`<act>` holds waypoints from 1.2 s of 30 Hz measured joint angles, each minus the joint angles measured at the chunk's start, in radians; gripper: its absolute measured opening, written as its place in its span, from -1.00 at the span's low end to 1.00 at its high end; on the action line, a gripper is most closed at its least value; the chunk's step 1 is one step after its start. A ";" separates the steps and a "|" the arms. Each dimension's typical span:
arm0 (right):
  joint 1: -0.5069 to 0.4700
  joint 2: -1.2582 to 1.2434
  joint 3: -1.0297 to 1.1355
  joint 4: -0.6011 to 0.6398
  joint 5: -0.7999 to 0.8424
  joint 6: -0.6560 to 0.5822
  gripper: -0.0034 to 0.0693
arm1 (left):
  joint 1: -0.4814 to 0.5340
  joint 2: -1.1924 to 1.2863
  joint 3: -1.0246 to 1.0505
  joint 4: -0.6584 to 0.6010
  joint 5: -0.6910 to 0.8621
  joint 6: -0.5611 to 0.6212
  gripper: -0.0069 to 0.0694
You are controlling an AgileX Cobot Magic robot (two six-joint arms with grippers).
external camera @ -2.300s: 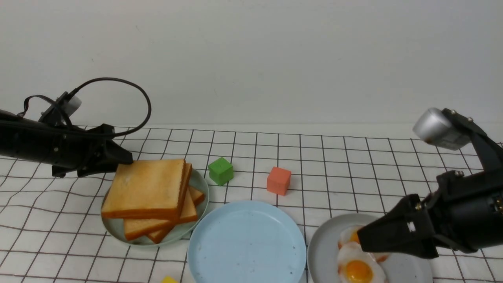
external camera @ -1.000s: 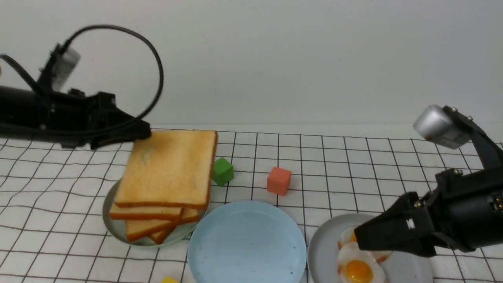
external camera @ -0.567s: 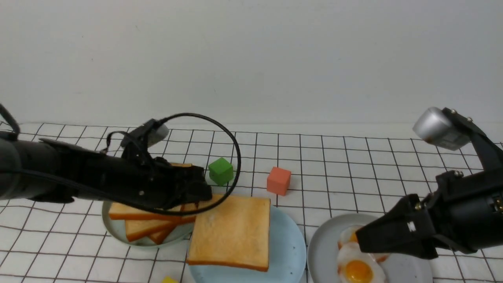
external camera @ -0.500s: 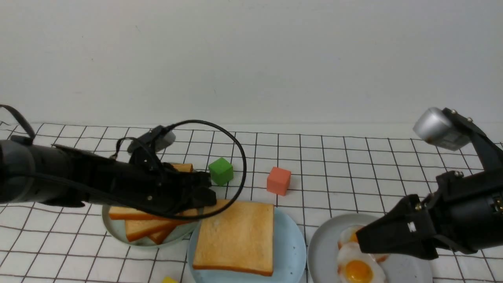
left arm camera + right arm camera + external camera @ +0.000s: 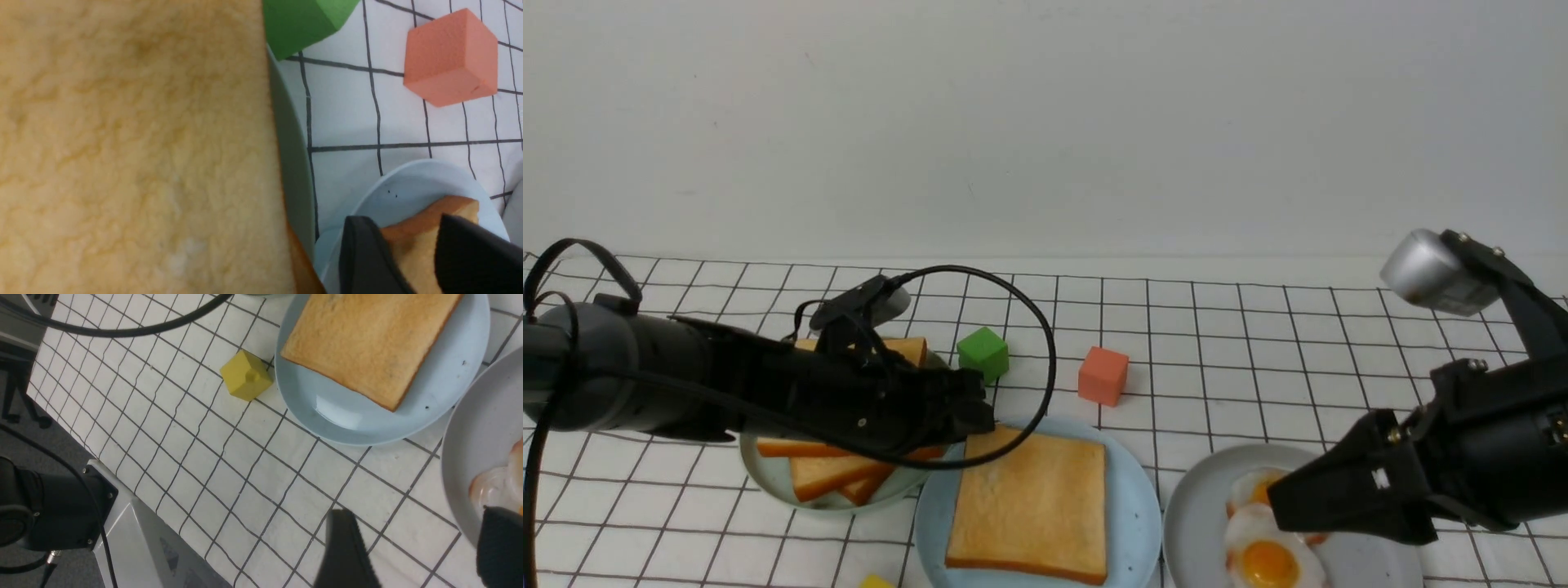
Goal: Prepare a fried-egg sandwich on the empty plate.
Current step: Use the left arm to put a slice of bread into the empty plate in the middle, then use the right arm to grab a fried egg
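One golden toast slice (image 5: 1033,510) lies flat on the pale blue empty plate (image 5: 1137,506), also seen in the right wrist view as toast (image 5: 367,343) on the plate (image 5: 351,420). My left gripper (image 5: 984,416) reaches over the toast stack to the slice's far-left corner. In the left wrist view its jaws (image 5: 404,220) stand on either side of that corner (image 5: 412,249); whether they still press it does not show. My right gripper (image 5: 1278,502) hangs open and holds nothing, at the grey plate's (image 5: 1201,523) edge beside two fried eggs (image 5: 1266,559).
The sage-green plate (image 5: 768,478) holds a stack of toast slices (image 5: 841,474) under my left arm. A green cube (image 5: 982,354) and an orange cube (image 5: 1103,376) stand behind the blue plate. A yellow cube (image 5: 246,375) sits by its front left.
My left arm lifted the top slice off the stack, swung it right and lowered it flat onto the blue plate. The right arm has stayed still.
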 joint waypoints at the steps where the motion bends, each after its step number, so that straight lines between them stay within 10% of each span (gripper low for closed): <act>1: 0.000 0.000 0.000 0.000 0.002 0.000 0.31 | 0.000 -0.002 0.000 0.002 0.003 0.000 0.08; 7: 0.000 0.000 -0.002 -0.008 0.054 0.002 0.31 | 0.000 -0.089 0.000 0.086 0.017 -0.030 0.68; 14: 0.000 0.000 -0.002 -0.069 0.068 0.003 0.31 | 0.000 -0.282 -0.035 0.375 0.042 -0.200 0.84; 24: 0.000 0.000 -0.004 -0.182 0.005 0.129 0.31 | 0.000 -0.608 -0.174 1.147 0.427 -0.868 0.26; 32: -0.037 0.072 -0.004 -0.337 -0.126 0.356 0.31 | 0.000 -0.879 -0.028 1.151 0.528 -0.910 -0.80; 36: -0.088 0.155 -0.004 -0.336 -0.141 0.353 0.31 | 0.000 -1.020 0.080 1.128 0.554 -0.871 -0.85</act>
